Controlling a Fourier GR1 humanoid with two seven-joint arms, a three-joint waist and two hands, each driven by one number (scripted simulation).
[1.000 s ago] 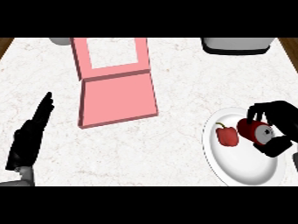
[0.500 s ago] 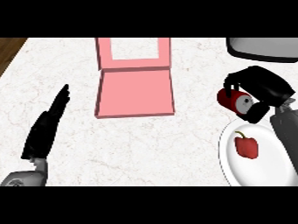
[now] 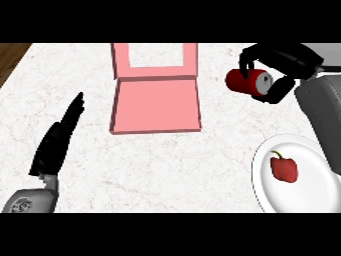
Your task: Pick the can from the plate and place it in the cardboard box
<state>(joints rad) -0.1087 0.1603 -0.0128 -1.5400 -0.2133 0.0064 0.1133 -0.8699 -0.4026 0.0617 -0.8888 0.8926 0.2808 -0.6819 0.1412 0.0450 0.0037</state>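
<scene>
Can (image 3: 248, 81): red cylinder with a silver end, lying tilted in mid-air, long axis running upper left to lower right, silver end facing lower right. It is hanging above the white marbled counter (image 3: 158, 165), right of the box, clear of the plate.

Right hand (image 3: 280, 62): black, fingers curling round the can, grey forearm rising from the lower right.

Box (image 3: 157, 90): pink, flat, open, lid flap lying toward the far edge.

Plate (image 3: 265, 186): white, round, carrying a red pepper (image 3: 284, 168).

Left hand (image 3: 57, 139): fingers lying straight, at lower left.

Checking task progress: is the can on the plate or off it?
Off it: the right hand holds the can clear of the plate.
</scene>
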